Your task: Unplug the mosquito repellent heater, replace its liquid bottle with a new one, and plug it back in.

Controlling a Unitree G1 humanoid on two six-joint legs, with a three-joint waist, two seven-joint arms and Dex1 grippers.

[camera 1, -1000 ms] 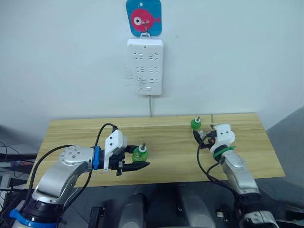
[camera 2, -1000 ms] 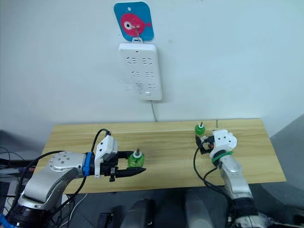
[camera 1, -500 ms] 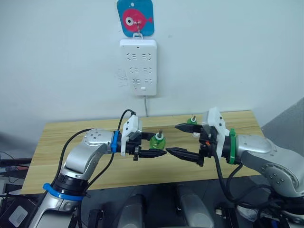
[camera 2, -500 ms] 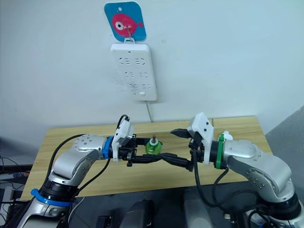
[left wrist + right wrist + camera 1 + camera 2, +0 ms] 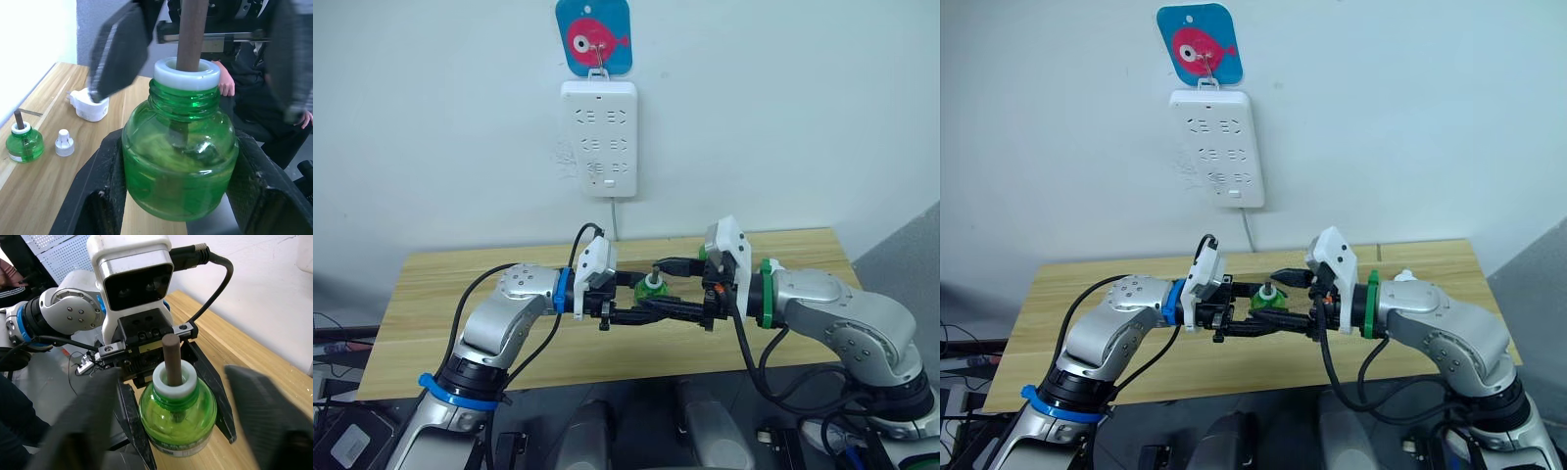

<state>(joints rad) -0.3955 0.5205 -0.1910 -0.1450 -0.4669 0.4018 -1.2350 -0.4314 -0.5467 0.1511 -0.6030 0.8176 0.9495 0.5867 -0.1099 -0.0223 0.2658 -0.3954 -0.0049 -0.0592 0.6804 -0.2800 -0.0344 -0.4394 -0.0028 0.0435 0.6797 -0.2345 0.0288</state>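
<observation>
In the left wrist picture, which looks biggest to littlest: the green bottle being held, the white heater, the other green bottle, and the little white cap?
1. Held green bottle, though it's nearest the camera.
2. White heater.
3. Other green bottle.
4. Little white cap.
The heater and the other bottle look nearly alike, so that pair is unsure.

Liquid bottle [image 5: 180, 161]: transparent green, white collar, brown wick. Fingers [image 5: 102, 196]: black. Counter [image 5: 460, 284]: light wood grain. Power strip [image 5: 598, 137]: white. Wall hook plate [image 5: 595, 37]: blue, pink fish motif.
</observation>
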